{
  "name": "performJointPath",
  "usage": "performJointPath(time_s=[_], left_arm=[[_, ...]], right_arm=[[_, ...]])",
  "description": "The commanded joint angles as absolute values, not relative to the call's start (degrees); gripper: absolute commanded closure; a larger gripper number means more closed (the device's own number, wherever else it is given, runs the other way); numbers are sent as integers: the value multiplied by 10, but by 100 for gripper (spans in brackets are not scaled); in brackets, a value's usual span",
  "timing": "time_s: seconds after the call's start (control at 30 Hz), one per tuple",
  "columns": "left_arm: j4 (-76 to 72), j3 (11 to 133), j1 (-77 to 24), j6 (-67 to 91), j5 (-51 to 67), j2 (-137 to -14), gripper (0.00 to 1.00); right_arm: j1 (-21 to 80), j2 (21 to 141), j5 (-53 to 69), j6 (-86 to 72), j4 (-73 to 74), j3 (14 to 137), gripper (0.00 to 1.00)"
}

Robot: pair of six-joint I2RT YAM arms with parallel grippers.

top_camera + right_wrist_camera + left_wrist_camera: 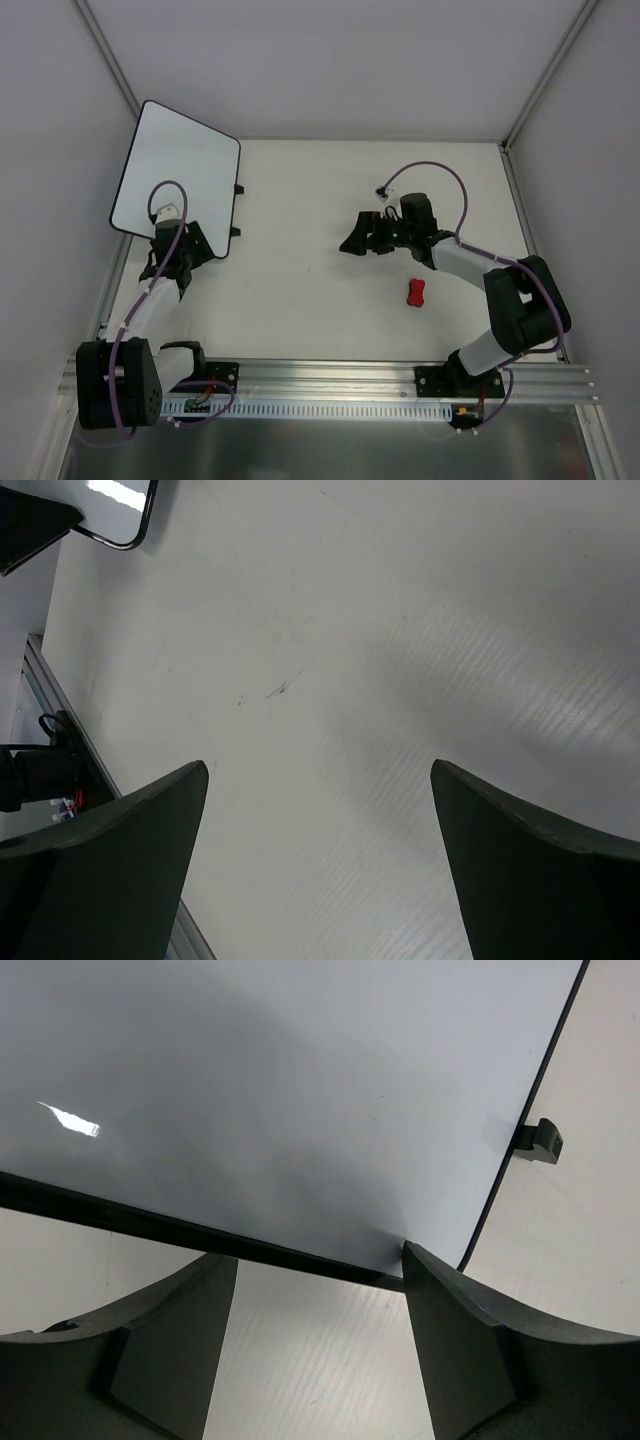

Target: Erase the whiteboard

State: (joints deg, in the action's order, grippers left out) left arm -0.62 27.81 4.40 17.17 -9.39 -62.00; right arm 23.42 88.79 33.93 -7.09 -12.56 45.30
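The whiteboard (pixel 180 165) is at the far left, white with a thin black border and no marks showing; its left corner reaches the side wall. It fills the top of the left wrist view (pixel 300 1090), and one corner shows in the right wrist view (pixel 115 510). My left gripper (pixel 197 243) is open at the board's near edge (pixel 320 1260), with its right fingertip (pixel 420 1270) against that edge. My right gripper (pixel 352 240) is open and empty over bare table mid-table (pixel 320 770). A small red bone-shaped eraser (pixel 417 292) lies on the table, just near-right of the right gripper.
Two black tabs (pixel 238 188) stick out from the board's right edge; one shows in the left wrist view (pixel 540 1140). Grey walls close in the table on the left, back and right. A metal rail (pixel 330 378) with the arm bases runs along the near edge.
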Motion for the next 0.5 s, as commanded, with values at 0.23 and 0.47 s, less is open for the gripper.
performJointPath(time_s=[0.23, 0.47], left_arm=[[42, 268, 39, 152, -106, -584, 25], [54, 277, 39, 152, -103, -540, 22]], right_arm=[[227, 882, 350, -76, -150, 448, 1], [228, 881, 350, -77, -153, 451, 1]])
